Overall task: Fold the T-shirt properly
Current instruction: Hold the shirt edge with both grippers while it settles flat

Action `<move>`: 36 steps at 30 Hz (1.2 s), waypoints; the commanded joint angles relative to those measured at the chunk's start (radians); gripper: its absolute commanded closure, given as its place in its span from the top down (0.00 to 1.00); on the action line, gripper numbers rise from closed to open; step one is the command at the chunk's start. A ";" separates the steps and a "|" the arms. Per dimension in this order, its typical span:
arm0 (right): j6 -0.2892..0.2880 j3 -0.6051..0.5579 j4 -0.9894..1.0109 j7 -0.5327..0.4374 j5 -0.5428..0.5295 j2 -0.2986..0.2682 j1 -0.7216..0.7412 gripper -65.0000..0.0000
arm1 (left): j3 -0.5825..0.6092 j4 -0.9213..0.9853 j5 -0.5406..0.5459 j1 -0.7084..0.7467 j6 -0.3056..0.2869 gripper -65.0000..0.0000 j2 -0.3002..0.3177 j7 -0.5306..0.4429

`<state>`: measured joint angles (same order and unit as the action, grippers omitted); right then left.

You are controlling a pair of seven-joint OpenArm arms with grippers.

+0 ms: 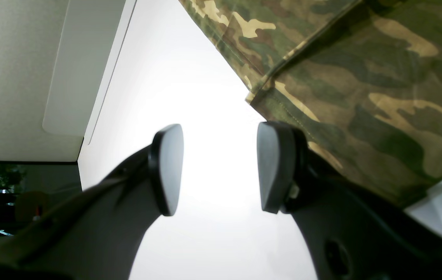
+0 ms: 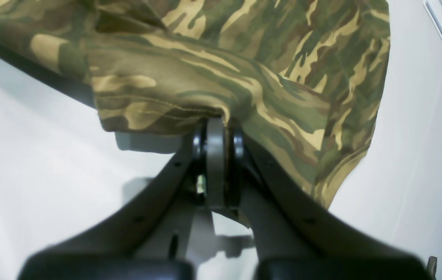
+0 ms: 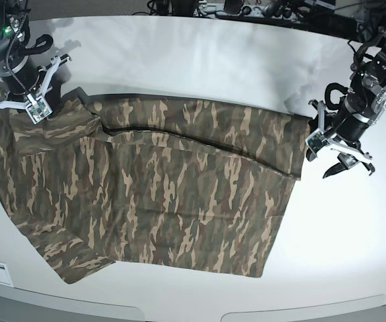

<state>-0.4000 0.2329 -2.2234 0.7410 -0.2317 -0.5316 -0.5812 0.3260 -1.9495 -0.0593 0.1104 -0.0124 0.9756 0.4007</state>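
Camouflage T-shirt covers white table.

You are looking at a robotics lab: a plain white surface carries two black robot arms, and behind their tools, along the far edge, sits a tangle of dark cables and equipment.

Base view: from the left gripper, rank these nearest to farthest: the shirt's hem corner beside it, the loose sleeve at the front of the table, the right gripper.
1. Hem corner, just beside the open left gripper on the picture's right.
2. Loose sleeve, front of the table, picture's left.
3. Right gripper, far back-left corner, shut on the T-shirt.
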 commanded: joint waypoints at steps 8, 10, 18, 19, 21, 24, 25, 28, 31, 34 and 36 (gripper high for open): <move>-0.046 0.010 0.009 0.024 0.000 -0.015 -0.004 0.20 | -0.011 -0.014 -0.006 -0.011 0.011 0.48 0.019 -0.019; -0.069 0.010 0.009 0.027 -0.007 -0.014 -0.013 0.34 | -0.011 -0.014 -0.006 -0.011 0.011 0.48 0.019 -0.019; -0.036 0.010 0.009 0.020 -0.031 -0.014 -0.023 0.00 | -0.011 -0.014 -0.006 -0.011 0.011 0.48 0.019 -0.019; -0.030 0.010 0.009 0.016 -0.029 -0.014 -0.023 0.00 | -0.011 -0.014 -0.006 -0.011 0.011 0.48 0.019 -0.019; -0.030 0.010 0.009 -0.011 -0.021 -0.014 -0.023 0.00 | -0.011 -0.014 -0.006 -0.011 0.011 0.48 0.019 -0.019; -0.049 0.010 0.009 -0.023 -0.032 -0.014 -0.023 0.00 | -0.011 -0.014 -0.006 -0.011 0.012 0.48 0.019 -0.019; -0.068 0.010 0.009 -0.013 -0.049 -0.014 -0.024 0.00 | -0.011 -0.014 -0.006 -0.011 0.011 0.48 0.019 -0.019; -0.093 0.010 0.009 0.046 -0.140 -0.014 -0.026 0.17 | -0.011 -0.014 -0.006 -0.011 0.011 0.48 0.019 -0.019; -0.098 0.010 0.009 0.057 -0.156 -0.012 -0.026 0.40 | -0.011 -0.014 -0.006 -0.011 0.011 0.48 0.019 -0.019; -0.098 0.010 0.038 0.053 -0.154 -0.011 -0.025 0.40 | -0.011 -0.014 -0.006 -0.011 0.011 0.48 0.019 -0.019; -0.098 0.010 0.087 0.029 -0.153 -0.012 -0.024 0.39 | -0.011 -0.014 -0.006 -0.011 0.011 0.48 0.019 -0.019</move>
<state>-0.5007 0.2337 -2.1246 0.7837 -0.3840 -0.5308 -0.6033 0.3260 -1.9495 -0.0593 0.1104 -0.0128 0.9756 0.4007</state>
